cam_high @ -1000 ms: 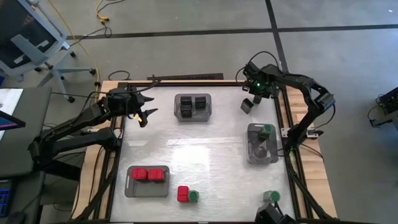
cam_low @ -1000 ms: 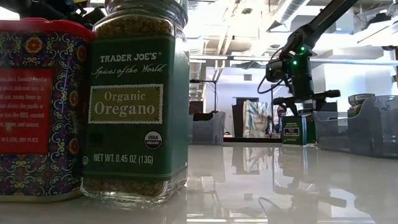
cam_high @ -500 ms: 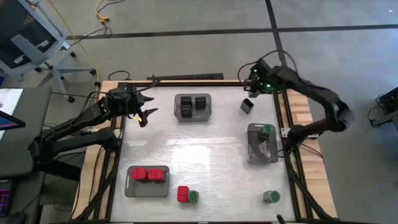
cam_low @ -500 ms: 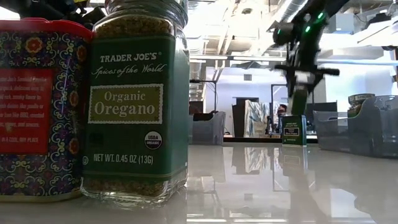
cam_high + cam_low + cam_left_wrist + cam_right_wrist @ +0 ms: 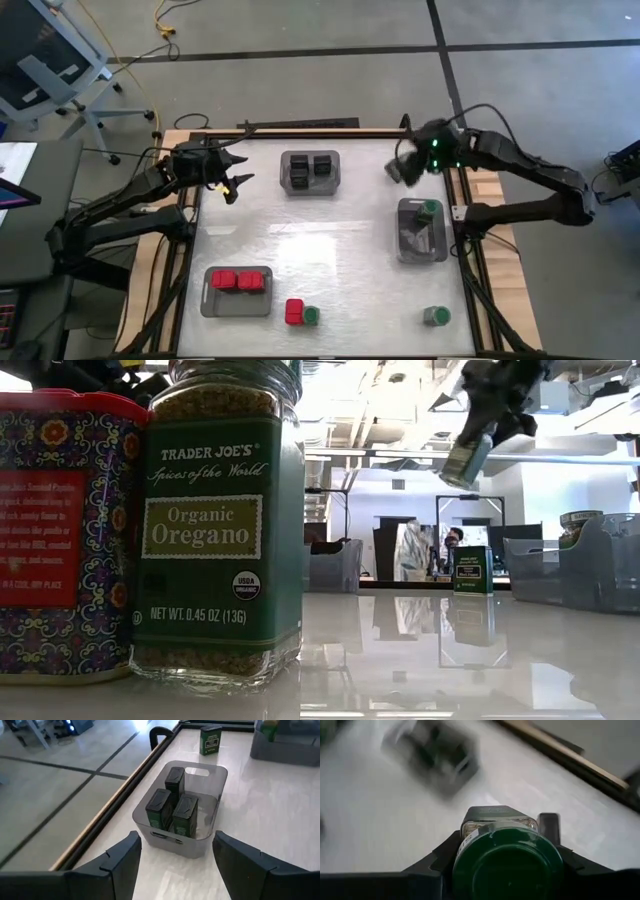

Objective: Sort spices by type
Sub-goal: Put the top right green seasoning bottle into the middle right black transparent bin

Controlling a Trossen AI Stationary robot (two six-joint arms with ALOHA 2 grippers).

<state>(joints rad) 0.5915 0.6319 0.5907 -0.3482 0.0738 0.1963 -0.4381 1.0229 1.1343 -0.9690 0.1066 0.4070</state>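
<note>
Right gripper [image 5: 400,172] now carrying green-lidded jar [image 5: 507,857], raised off table [image 5: 320,250]

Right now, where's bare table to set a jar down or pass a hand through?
Widest bare patch: mid table, bordered by the black-box tray, red-box tray and jar tray. Also the near strip between the loose green-lid jar beside the red box and the lone jar. Crowded: far right corner, where the right gripper holds another jar aloft.

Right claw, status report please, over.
Right claw shut on green-lid jar, lifted. Left claw open, idle near black-spice tray. Nothing blocking.
</note>
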